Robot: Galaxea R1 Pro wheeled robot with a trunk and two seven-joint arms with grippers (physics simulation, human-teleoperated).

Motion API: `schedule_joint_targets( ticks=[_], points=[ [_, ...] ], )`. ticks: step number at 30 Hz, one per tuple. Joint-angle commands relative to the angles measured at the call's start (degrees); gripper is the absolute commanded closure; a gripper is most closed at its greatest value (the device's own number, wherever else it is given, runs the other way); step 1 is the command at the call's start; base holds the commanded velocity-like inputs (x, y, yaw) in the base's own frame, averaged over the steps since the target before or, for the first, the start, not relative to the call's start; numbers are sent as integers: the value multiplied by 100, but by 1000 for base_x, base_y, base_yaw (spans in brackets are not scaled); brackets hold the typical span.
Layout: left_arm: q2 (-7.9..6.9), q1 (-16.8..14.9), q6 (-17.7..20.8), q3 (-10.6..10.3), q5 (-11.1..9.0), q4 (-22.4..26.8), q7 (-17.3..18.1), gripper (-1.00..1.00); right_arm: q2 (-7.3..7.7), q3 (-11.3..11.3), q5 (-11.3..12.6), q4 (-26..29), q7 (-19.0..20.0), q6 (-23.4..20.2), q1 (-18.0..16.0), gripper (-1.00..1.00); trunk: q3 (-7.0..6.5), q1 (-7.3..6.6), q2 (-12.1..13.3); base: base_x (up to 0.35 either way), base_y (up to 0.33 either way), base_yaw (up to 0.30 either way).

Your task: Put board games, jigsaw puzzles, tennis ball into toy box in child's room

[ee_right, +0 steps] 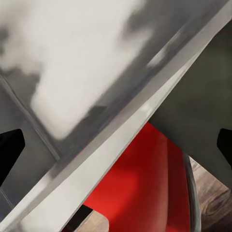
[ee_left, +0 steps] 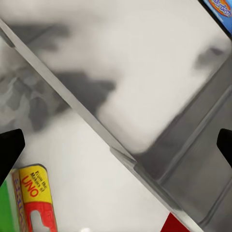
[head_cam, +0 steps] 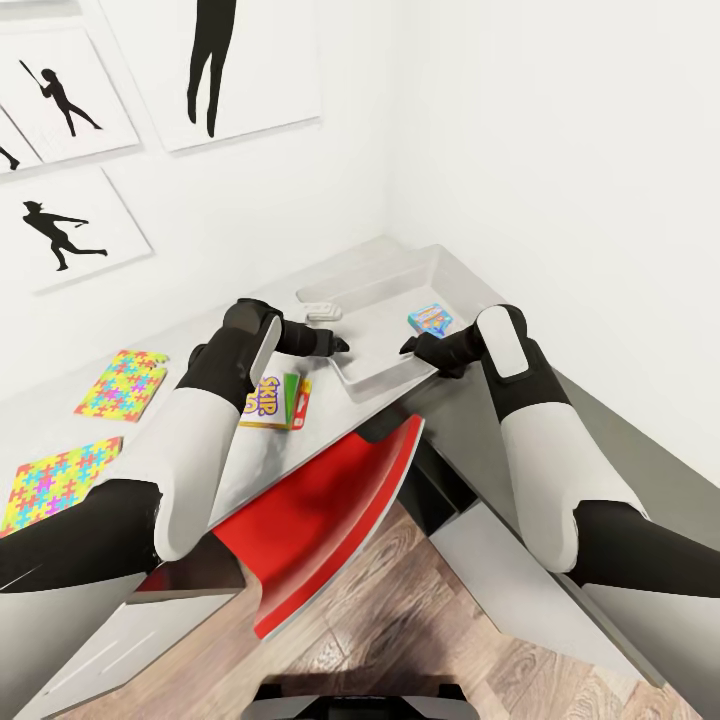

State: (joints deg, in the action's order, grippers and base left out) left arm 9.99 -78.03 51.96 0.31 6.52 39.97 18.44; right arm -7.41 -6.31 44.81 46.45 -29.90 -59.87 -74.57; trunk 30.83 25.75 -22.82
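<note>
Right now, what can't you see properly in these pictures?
- Skip-Bo box: in the head view, the left arm covers part of its lid.
- Small blue box in the toy box: print too small to read.
- Nearer jigsaw puzzle: cut off by the head view's edge.
- Left gripper, right gripper: only fingertips show at wrist-view edges.

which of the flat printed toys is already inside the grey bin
The small blue box with a bright printed lid, lying on the floor of the long shallow light grey bin. The green-white Skip-Bo box and both multicolour jigsaw squares lie outside on the white tabletop.
</note>
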Motion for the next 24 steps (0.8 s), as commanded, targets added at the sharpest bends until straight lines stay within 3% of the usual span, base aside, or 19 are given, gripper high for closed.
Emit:
schedule_joint_targets(
  ticks=[1, 24],
  points=[
    [1, -5, 16, 4, 60, 5, 46, -100, -6, -20, 56, 4, -60, -13, -5, -100, 9, 3, -10, 0, 0, 0],
    [1, -4, 62, 22, 60, 203, 69, -100, -6, -20, 61, 13, -60, -13, -5, -100, -111, 3, -10, 0, 0, 0]
  ],
)
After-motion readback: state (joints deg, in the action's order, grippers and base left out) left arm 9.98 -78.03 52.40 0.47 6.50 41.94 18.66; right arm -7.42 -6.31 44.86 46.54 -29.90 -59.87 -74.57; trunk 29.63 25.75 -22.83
